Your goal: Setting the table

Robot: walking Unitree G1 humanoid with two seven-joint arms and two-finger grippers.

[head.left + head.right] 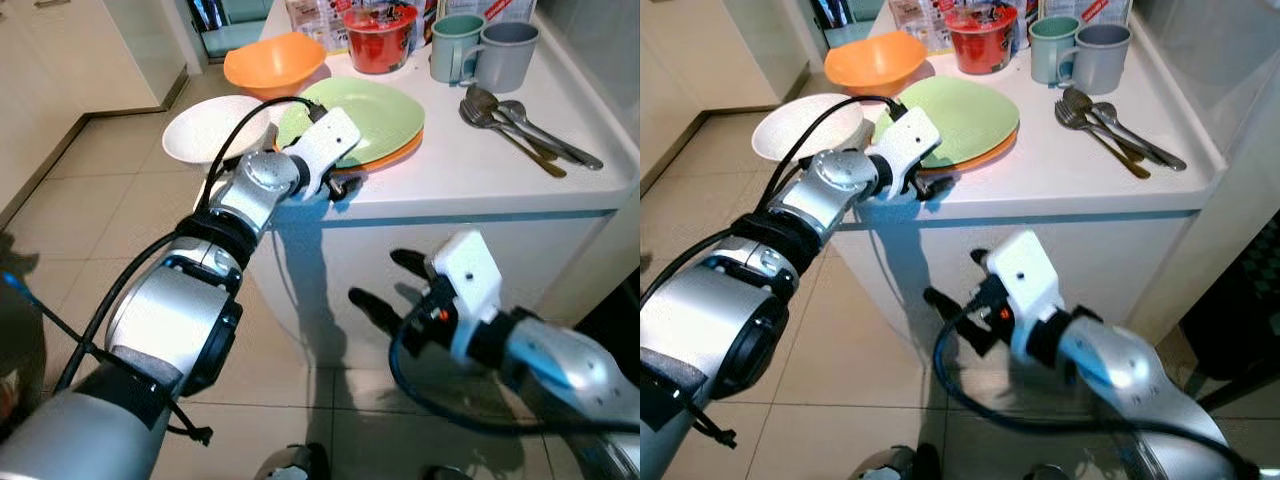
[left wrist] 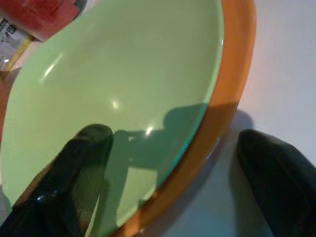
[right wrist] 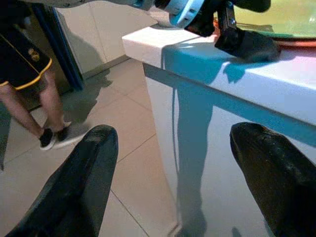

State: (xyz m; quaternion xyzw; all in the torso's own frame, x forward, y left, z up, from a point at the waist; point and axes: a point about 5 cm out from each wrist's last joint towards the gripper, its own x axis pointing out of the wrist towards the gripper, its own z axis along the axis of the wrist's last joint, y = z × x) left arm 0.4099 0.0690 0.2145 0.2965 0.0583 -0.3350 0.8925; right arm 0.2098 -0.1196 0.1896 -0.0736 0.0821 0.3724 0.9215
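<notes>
A green plate [image 1: 365,115] lies stacked on an orange plate [image 1: 404,154] near the front edge of the white counter [image 1: 480,185]. My left gripper [image 1: 340,183] is open at the stack's near rim. In the left wrist view one finger [image 2: 79,177] hovers over the green plate [image 2: 113,84] and the other [image 2: 281,173] stands on the counter outside the orange rim [image 2: 232,94]. My right gripper [image 1: 385,285] hangs open below the counter top, in front of the cabinet face, with nothing between its fingers [image 3: 74,182].
A white bowl [image 1: 215,130] and an orange bowl [image 1: 272,62] sit left of the plates. Behind stand a red noodle cup [image 1: 380,38] and two mugs [image 1: 455,48] [image 1: 505,55]; spoons and forks [image 1: 520,125] lie right. A person's legs [image 3: 29,89] stand on the tiled floor.
</notes>
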